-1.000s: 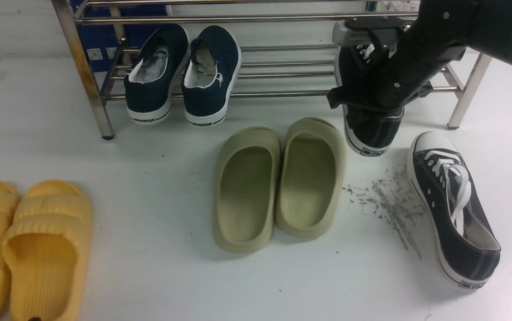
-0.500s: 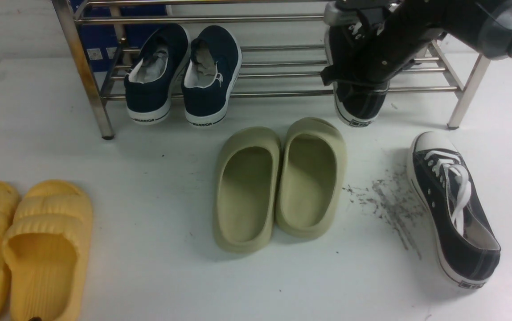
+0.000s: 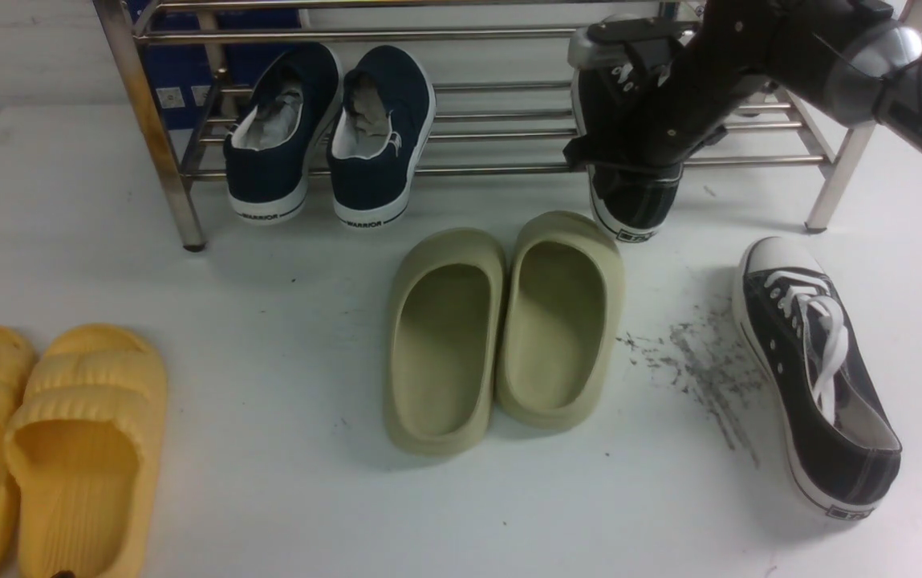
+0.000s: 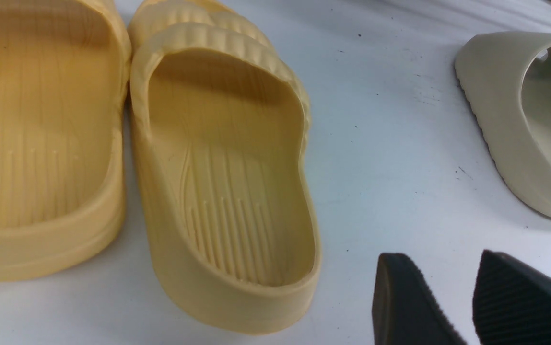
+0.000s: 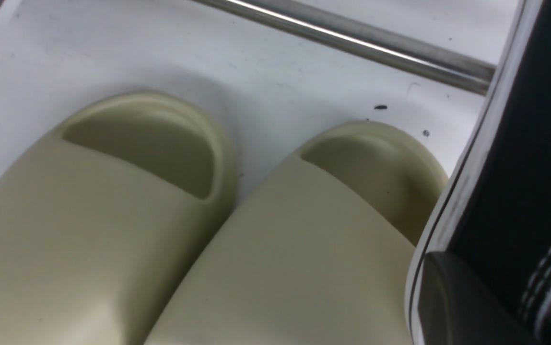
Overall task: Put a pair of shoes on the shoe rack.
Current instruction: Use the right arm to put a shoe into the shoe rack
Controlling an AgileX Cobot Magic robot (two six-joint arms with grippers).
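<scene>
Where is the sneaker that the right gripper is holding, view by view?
Front: upper right, black sneaker, heel sticking out past the shoe rack's front bar.
Left wrist: not in it.
Right wrist: right edge, black canvas and white sole.
Shared landmark: the olive-green slides.

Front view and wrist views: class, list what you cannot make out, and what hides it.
- Front view: toe of the held sneaker, behind the right gripper.
- Front view: yellow slides, cut by left and bottom edges.
- Front view: other sneaker, heel label too small.
- Left wrist view: left gripper, cut by the edge.
</scene>
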